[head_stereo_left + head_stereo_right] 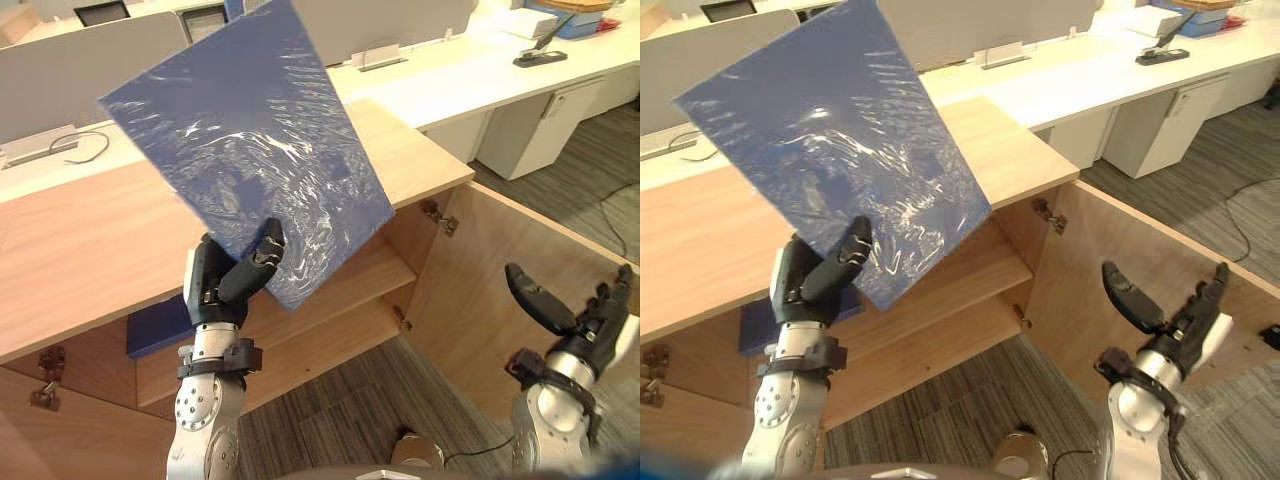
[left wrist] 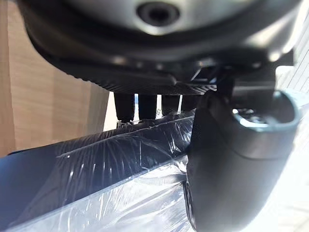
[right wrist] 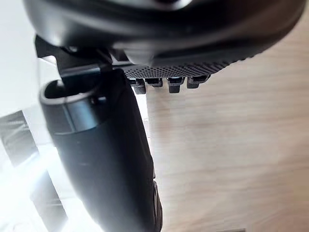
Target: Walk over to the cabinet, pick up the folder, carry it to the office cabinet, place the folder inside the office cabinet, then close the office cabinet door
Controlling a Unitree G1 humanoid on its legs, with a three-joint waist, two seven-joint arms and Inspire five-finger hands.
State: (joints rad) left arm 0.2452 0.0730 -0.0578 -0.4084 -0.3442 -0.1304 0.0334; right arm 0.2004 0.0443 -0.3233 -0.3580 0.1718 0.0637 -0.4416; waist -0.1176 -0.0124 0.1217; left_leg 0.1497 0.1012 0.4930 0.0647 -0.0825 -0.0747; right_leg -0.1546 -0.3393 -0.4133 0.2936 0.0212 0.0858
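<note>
Office cabinet [image 1: 420, 160] stands open; left robot hand [image 1: 225, 285] pinches the blue folder [image 1: 250, 150] at its lower edge, right robot hand [image 1: 585, 325] hangs loose. Looks slick, could slip free.

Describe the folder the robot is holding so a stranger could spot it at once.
Start at the wooden cabinet with its door open. Over its top, the left hand pinches a large dark blue folder, held up tilted. Unlike the blue item lying flat on the shelf inside, it is wrapped in shiny crinkled plastic.
</note>
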